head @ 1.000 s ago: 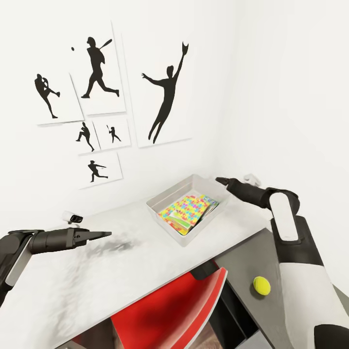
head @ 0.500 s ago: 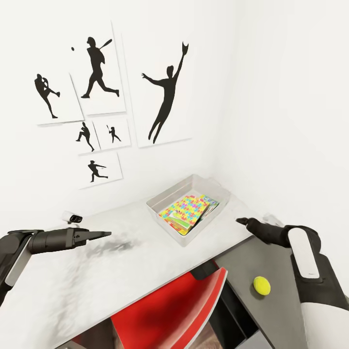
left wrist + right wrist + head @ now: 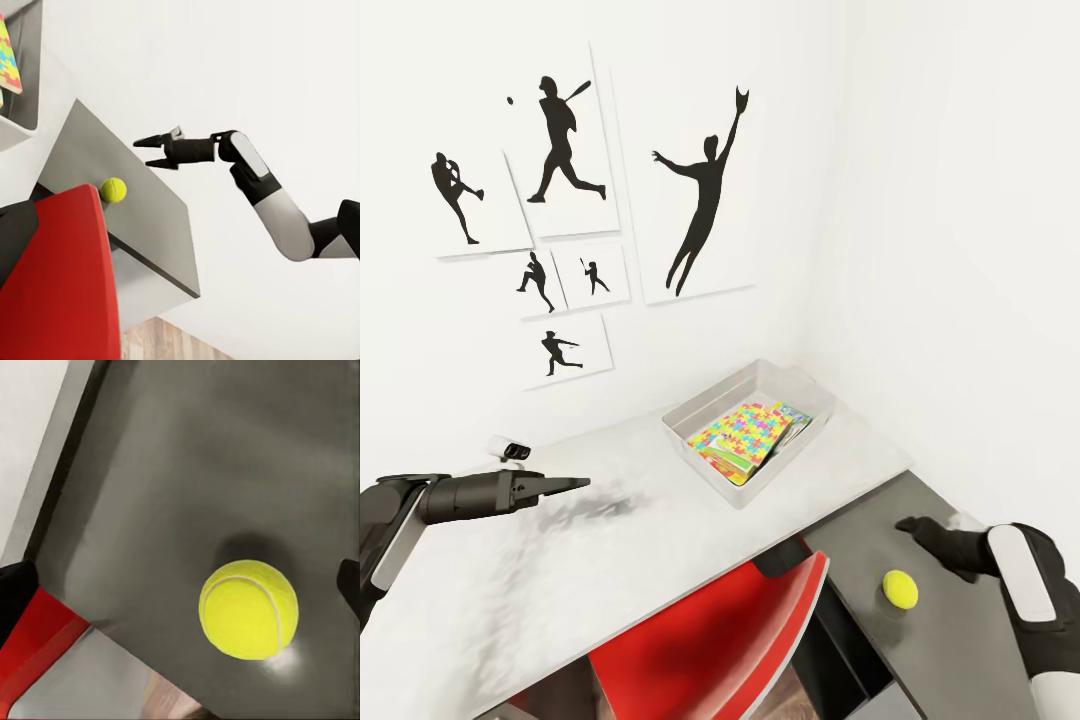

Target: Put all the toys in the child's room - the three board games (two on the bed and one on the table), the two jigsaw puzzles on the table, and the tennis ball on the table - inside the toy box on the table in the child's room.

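The tennis ball (image 3: pixel 900 588) lies on a dark grey lower surface (image 3: pixel 960 650), to the right of the white desk. My right gripper (image 3: pixel 907 524) hovers open just above and behind the ball; the left wrist view shows the gripper (image 3: pixel 144 151) with its fingers spread above the ball (image 3: pixel 113 189). In the right wrist view the ball (image 3: pixel 248 609) sits between the fingertips (image 3: pixel 349 583), untouched. The grey toy box (image 3: pixel 685 432) stands at the desk's back right with colourful jigsaw and game boxes (image 3: pixel 750 432) inside. My left gripper (image 3: pixel 578 484) is open and holds nothing, over the desk's left part.
A red chair (image 3: pixel 710 640) is tucked under the white desk (image 3: pixel 560 580), close to the grey surface's left edge. White walls close in behind and to the right. Baseball silhouette pictures (image 3: pixel 570 150) hang on the back wall.
My right arm has swung from beside the toy box, back and down, to the grey surface near the tennis ball. The left arm, box and ball have stayed put.
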Tool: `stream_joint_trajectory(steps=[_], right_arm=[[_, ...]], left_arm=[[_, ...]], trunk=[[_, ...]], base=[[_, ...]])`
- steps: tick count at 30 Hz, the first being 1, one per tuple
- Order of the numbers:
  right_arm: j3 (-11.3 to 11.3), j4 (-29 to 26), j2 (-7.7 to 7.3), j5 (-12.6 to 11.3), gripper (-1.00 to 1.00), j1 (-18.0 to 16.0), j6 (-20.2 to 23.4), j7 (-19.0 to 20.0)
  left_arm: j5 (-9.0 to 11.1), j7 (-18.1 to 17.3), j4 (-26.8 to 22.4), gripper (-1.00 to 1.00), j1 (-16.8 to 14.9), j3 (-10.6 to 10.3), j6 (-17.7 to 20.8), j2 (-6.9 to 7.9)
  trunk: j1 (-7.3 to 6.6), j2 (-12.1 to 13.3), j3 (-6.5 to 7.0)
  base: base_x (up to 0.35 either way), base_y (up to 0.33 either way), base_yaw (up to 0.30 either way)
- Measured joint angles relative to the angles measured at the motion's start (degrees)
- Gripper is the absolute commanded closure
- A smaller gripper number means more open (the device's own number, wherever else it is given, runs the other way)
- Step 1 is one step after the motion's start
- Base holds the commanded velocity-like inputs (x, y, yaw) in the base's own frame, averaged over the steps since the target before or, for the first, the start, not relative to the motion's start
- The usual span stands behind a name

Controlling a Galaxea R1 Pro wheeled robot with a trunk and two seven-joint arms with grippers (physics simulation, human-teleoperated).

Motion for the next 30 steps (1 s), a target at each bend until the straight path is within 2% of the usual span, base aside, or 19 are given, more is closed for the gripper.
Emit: stream_joint_trajectory(steps=[3,10,13,17,25,30], right_arm=[[0.13,1.66,-0.37,1.80,-1.00,0.04,-1.75,-0.02],[0.58,6.25,-0.17,9.24,-1.00,0.06,-4.43,0.16],[0.81,6.56,-0.06,11.00,-1.00,0.06,-4.70,0.42],[1.23,6.60,0.06,11.57,-1.00,0.06,-4.70,0.52],[6.35,6.55,0.17,11.66,-1.00,0.06,-4.62,0.50],[7.45,6.64,0.36,11.64,-1.00,0.06,-4.72,0.26]], left_arm=[[0.02,-0.07,0.01,-1.00,0.00,0.00,0.03,0.00],[0.09,-0.15,-0.04,-1.00,0.05,0.01,0.05,0.09],[0.08,-0.16,-0.01,-1.00,0.07,0.01,0.05,0.09],[0.06,-0.13,0.00,-1.00,0.08,0.00,0.05,0.05],[0.00,-0.08,0.02,-1.00,0.09,0.00,0.05,0.00],[-0.02,-0.08,0.01,-1.00,0.09,0.00,0.05,-0.04]], trunk=[[0.00,0.00,0.00],[0.00,0.00,0.00],[0.00,0.00,0.00],[0.00,0.00,0.00],[0.00,0.00,-0.14],[0.00,0.00,-0.32]], base=[[0.000,0.000,0.000],[0.000,0.000,0.000],[0.000,0.000,0.000],[0.000,0.000,0.000],[0.000,0.000,0.000],[0.000,0.000,0.000]])
